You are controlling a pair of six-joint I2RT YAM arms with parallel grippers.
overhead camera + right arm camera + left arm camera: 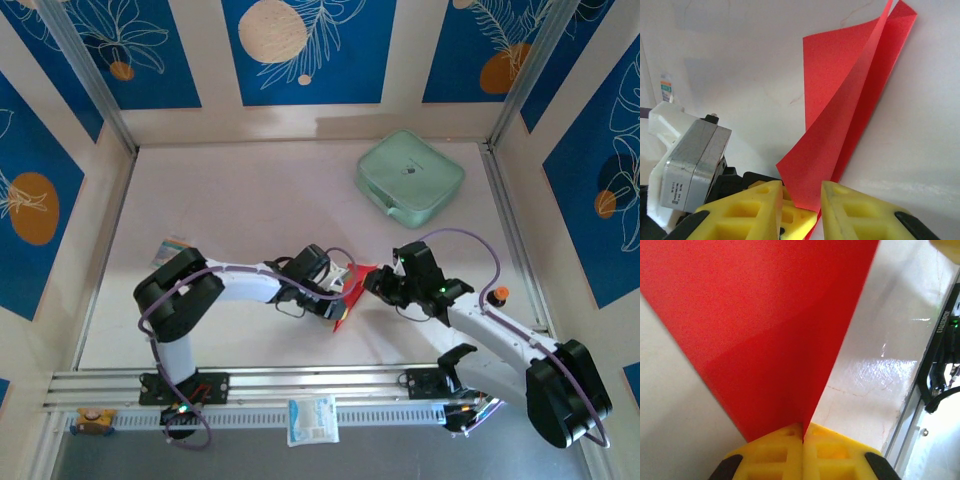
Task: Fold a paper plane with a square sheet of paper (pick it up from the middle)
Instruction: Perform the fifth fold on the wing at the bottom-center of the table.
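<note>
Square red paper sheet (352, 292), thin, plain and bright, is held over the white tabletop (250, 200) between the two arms. It is well nearer the robot than the mint-green rounded zip case (410, 178) and a little to that case's left. Whether its lower edge touches the table I cannot tell. It is bent into a loose V rather than pressed flat: in the right wrist view the sheet's (850, 110) two layers stand apart at the far corner and run together toward the near one.

The left gripper (803, 437) has its yellow fingers pressed together on the sheet (765, 330). It pinches the paper where the two layers meet, on the side away from the case. The right gripper (801, 192), on the case's side, has its yellow fingers (760, 200) spread with a gap between them. The near corner of the paper sits in that gap, with neither pad visibly pressing it.

Judged from this, the paper will handle as very light and limp. It should sag and curl wherever it is unsupported, crease for good once squeezed, and could tear or slip from the pads if tugged. The best place to take hold looks like the folded edge just beside the left gripper's pinch, where the layers lie together. A grip out near the open corner would probably catch only one layer and skew the crease.
</note>
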